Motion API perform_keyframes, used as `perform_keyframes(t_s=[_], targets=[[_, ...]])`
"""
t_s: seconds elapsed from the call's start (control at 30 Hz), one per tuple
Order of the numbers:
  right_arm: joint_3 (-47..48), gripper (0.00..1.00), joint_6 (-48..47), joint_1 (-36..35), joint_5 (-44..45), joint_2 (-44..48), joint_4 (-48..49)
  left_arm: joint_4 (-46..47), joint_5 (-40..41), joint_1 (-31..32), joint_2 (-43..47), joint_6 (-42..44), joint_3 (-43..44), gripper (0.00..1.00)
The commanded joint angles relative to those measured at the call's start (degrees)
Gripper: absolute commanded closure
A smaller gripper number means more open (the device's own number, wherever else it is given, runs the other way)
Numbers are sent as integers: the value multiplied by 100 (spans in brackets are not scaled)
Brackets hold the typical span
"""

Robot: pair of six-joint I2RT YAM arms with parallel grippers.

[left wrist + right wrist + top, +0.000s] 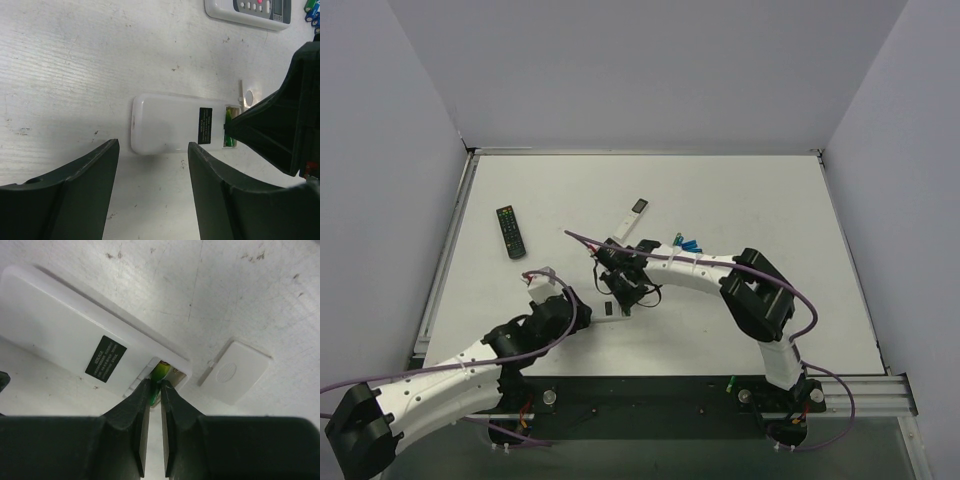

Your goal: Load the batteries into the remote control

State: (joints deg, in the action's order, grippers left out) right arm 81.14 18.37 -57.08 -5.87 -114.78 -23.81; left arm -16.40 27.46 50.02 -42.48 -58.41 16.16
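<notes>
Closest in, my right gripper (155, 388): fingers drawn almost together, pressing on a green battery (159, 371). It already lies in the battery bay (175, 372). I judge it a light little thing, hard and smooth. A round cell like that will roll or squirt out if my press sits off-centre. So the middle of the barrel is the place to press, with both ends left free for the contacts. I can't see the contacts from here. My guess is a gentle press flat, since forcing it would bend metal in the bay before it hurt the cell.

My left gripper (152, 150) has its fingers spread wide and nothing between them. It hovers by the closed end of the remote control (165, 122). The remote lies face-down on the table (75, 60), white back up, black label near the bay. It reads as light, stiff plastic with a slick back, likely to skate when I push the cell home. The long side edges are where to brace it.

Just beside the bay end, apart from it, lies the bay cover (235, 371), thin and probably easy to flick away.

Farther out sit the spare batteries (688, 243), blue and green, in a small cluster. The white remote with the grey screen (632, 215) lies near them. The black remote (511, 231) is well off to my left.
</notes>
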Motion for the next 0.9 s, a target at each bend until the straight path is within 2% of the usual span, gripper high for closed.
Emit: perform_keyframes(t_s=[0.0,0.17,0.3,0.37,0.4,0.47,0.5,0.6,0.87], targets=[[-248,91,202,-93,-731,412,-616,-187,207,-36,388,-328,-78,32],[-248,88,-193,-5,-890,895,-581,-460,216,-36,696,-565,-122,32],[-318,75,-781,21,-687,1133,-397,-565,233,-36,1030,-733,-236,32],[-362,70,-1360,30,-749,1177,-222,-653,242,-36,1136,-899,-271,32],[-441,63,-1528,13,-749,1177,-151,-680,251,-36,1241,-961,-315,32],[-494,55,-2072,-14,-705,1160,16,-794,286,-36,1382,-1127,-368,32],[-564,45,-2196,-22,-714,1142,87,-855,338,-36,1531,-1198,-394,31],[-573,34,-2566,-110,-670,1028,192,-1031,417,-36,1873,-1383,-482,31],[-784,31,-2979,-383,-495,633,729,-1172,444,-36,2437,-2006,-860,31]])
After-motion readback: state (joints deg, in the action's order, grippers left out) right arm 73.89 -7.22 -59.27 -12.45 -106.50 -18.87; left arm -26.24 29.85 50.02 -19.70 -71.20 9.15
